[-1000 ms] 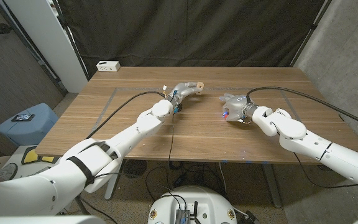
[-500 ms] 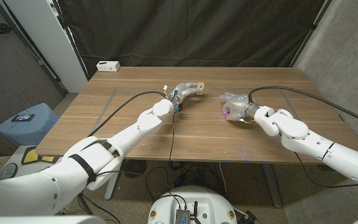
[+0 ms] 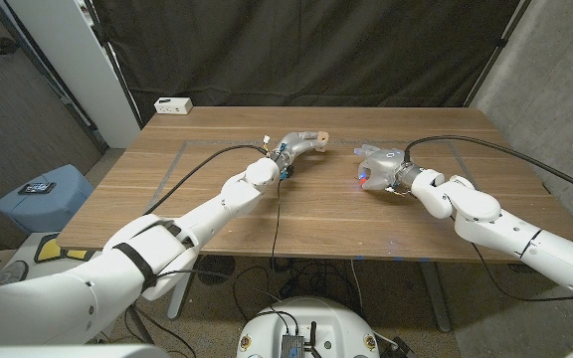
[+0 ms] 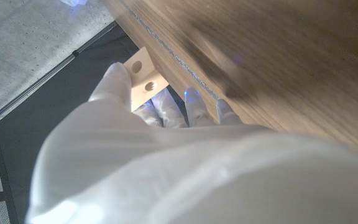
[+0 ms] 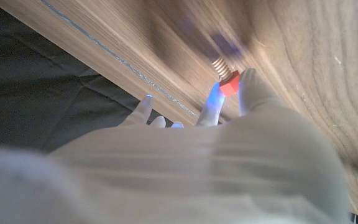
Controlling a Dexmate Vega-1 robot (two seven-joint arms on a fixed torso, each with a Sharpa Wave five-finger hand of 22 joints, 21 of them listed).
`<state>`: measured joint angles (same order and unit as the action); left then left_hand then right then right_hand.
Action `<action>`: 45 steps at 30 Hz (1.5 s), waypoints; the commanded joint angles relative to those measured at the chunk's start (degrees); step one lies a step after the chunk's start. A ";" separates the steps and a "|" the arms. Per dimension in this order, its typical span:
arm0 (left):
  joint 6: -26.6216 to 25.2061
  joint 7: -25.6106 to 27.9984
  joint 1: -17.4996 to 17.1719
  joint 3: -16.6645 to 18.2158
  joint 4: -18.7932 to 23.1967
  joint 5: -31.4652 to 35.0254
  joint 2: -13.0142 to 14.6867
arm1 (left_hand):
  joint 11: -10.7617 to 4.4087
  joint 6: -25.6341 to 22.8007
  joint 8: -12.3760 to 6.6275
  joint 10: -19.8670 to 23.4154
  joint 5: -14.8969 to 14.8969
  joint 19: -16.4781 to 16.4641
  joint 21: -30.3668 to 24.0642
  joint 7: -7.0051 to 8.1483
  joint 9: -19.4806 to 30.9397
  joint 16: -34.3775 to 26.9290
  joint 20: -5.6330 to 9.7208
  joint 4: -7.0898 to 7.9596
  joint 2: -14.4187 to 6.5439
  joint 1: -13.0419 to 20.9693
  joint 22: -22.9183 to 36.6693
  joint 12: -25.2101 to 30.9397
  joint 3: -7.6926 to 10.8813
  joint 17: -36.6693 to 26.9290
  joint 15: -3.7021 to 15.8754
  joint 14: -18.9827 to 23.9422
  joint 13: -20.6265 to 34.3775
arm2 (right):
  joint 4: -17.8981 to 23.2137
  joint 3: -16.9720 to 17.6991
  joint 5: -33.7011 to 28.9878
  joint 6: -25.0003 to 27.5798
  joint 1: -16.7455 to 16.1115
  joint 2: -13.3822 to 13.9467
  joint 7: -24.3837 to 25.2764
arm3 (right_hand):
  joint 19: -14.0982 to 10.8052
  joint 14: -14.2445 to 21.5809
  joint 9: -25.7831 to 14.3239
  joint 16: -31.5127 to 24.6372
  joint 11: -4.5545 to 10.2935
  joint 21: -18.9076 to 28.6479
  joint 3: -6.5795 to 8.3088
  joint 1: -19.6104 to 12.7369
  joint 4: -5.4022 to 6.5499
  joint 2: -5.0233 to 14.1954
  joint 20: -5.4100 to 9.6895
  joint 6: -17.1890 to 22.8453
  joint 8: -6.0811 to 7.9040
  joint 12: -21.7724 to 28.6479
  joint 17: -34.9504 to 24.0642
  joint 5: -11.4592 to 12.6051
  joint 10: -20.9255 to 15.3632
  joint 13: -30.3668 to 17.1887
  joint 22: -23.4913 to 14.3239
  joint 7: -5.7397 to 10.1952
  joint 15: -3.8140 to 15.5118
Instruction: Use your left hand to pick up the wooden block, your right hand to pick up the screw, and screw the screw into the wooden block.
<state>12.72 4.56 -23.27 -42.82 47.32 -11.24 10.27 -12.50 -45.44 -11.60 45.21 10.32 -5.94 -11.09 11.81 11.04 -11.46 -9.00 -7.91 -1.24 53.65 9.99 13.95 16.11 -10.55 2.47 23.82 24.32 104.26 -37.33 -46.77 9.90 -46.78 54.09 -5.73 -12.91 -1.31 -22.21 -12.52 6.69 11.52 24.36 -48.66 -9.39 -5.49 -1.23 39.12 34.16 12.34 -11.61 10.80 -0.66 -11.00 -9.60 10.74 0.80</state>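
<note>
**Right hand shifted back with screw; block held, parts not yet joined**

Compared with a second ago: right hand (image 3: pixel 376 164) moved slightly toward the far edge of the worktop (image 3: pixel 227 234) and a touch rightward, wrist and forearm following. Left hand (image 3: pixel 299 145) unchanged in place, as is the white box (image 3: pixel 172 104) at the far left corner.

Left hand: grasping the wooden block (image 4: pixel 144 85), pale piece with two round holes visible past the fingers (image 4: pixel 191 104) in the left wrist view, raised near the worktop's middle.

Right hand: pinching the screw (image 5: pixel 227 76), red head between fingertips (image 5: pixel 252 87), threaded shank pointing away from the palm toward the wood surface in the right wrist view; red spot also visible under the hand in the head view.

Block and screw well apart, a clear gap of worktop between the two hands. Both pick-ups judged done. Likely remaining: bringing the hands together, lining the shank up with a hole, then turning. Risk: tip missing the hole, or the screw slipping in such a light pinch.
</note>
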 commanded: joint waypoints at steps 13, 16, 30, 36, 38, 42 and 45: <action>2.62 -1.38 0.52 -0.34 -2.16 -0.23 -1.00 | -0.10 0.13 -0.06 -0.25 0.36 0.53 -0.26 0.25 0.14 -0.14 -0.19 0.17 -0.66 -0.37 0.33 -0.50 -0.29 -0.10 3.16 -0.26 0.31 | 3.63 5.45 12.53 3.73 -3.03 0.11 3.52 | -0.49 0.32 -0.97 0.06 -0.46 -0.04 0.27 -0.52 0.13 -0.34 -0.03 1.26 1.60 0.80 -0.29 -0.18 -2.59 -0.13 -0.21 -0.15 0.07; 2.69 -1.57 0.44 -0.35 -2.11 -0.30 -1.02 | -0.11 0.07 -0.08 -0.26 0.38 0.53 -0.27 0.26 0.14 -0.15 -0.18 0.13 -0.67 -0.36 0.33 -0.51 -0.30 -0.08 3.13 -0.24 0.32 | 3.94 6.26 14.63 4.17 -3.48 -0.03 4.08 | -0.51 0.33 -1.09 0.06 -0.42 -0.07 0.29 -0.45 0.22 -0.25 -0.04 1.24 1.74 0.79 -0.34 -0.17 -2.75 -0.14 -0.21 -0.20 0.03; 4.20 -2.75 0.63 -0.47 -3.57 -0.61 -1.69 | -0.11 0.02 -0.10 -0.19 0.46 0.53 -0.28 0.27 0.15 -0.14 -0.17 0.05 -0.74 -0.42 0.33 -0.58 -0.38 -0.06 3.19 -0.29 0.43 | 4.36 9.20 23.66 4.31 -4.84 -0.22 7.16 | -0.61 0.45 -1.57 0.06 -0.56 -0.17 0.31 -0.17 0.43 -0.10 0.00 1.99 2.67 0.61 -0.48 -0.11 -3.05 -0.14 -0.21 -0.60 -0.16; 4.76 -3.11 0.86 -0.60 -4.28 -0.61 -2.07 | -0.10 0.31 0.01 -0.32 0.49 0.54 -0.28 0.38 0.16 -0.15 -0.21 0.13 -0.84 -0.59 0.34 -0.66 -0.43 -0.08 3.19 -0.31 0.47 | 4.83 9.72 25.35 4.55 -5.16 -0.05 8.79 | -0.60 0.55 -1.75 0.08 -0.44 -0.22 0.30 -0.21 0.33 -0.29 -0.02 2.22 3.02 0.55 -0.49 -0.10 -3.22 -0.15 -0.21 -0.61 -0.20; 4.97 -3.27 0.93 -0.60 -4.55 -0.69 -2.24 | -0.09 0.44 0.06 -0.39 0.50 0.55 -0.28 0.45 0.16 -0.13 -0.25 0.15 -0.88 -0.64 0.34 -0.69 -0.45 -0.08 3.07 -0.40 0.48 | 4.89 10.06 26.28 4.52 -5.35 -0.20 9.43 | -0.65 0.63 -1.83 0.07 -0.45 -0.22 0.32 -0.24 0.29 -0.35 -0.02 2.50 3.23 0.53 -0.49 -0.10 -3.29 -0.15 -0.22 -0.58 -0.23; 5.87 -3.67 1.23 -0.65 -5.53 -0.83 -2.84 | -0.09 0.65 0.14 -0.51 0.52 0.55 -0.28 0.54 0.16 -0.11 -0.25 0.14 -0.90 -0.68 0.34 -0.75 -0.47 -0.08 3.10 -0.45 0.49 | 4.84 11.12 29.19 4.19 -5.76 -0.82 10.51 | -0.79 0.77 -1.96 0.05 -0.63 -0.20 0.33 -0.27 0.23 -0.49 0.05 2.72 3.50 0.59 -0.50 -0.13 -3.67 -0.16 -0.22 -0.61 -0.30; 6.71 -3.92 1.53 -0.71 -6.58 -0.91 -3.38 | -0.10 0.71 0.16 -0.60 0.54 0.56 -0.28 0.57 0.17 -0.11 -0.23 0.13 -0.92 -0.69 0.34 -0.80 -0.48 -0.08 3.19 -0.45 0.50 | 4.77 11.57 30.88 4.03 -5.83 -1.17 11.11 | -0.82 0.84 -2.07 0.06 -0.59 -0.22 0.33 -0.29 0.20 -0.60 0.03 2.96 3.74 0.58 -0.51 -0.16 -3.82 -0.16 -0.22 -0.46 -0.29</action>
<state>17.55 1.48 -22.43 -43.38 42.95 -11.91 8.14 -12.72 -44.81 -11.18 44.99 10.61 -5.73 -11.09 12.40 11.05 -11.46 -9.21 -7.85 -1.69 53.20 9.99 13.49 15.90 -10.55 2.47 23.82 24.60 108.86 -27.60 -21.72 14.33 -51.89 53.77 2.87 -13.11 -0.92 -24.07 -12.51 5.83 11.52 24.59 -48.65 -9.17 -5.49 -1.03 41.57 37.48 12.81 -11.87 10.80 -3.91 -11.06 -9.75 10.35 0.40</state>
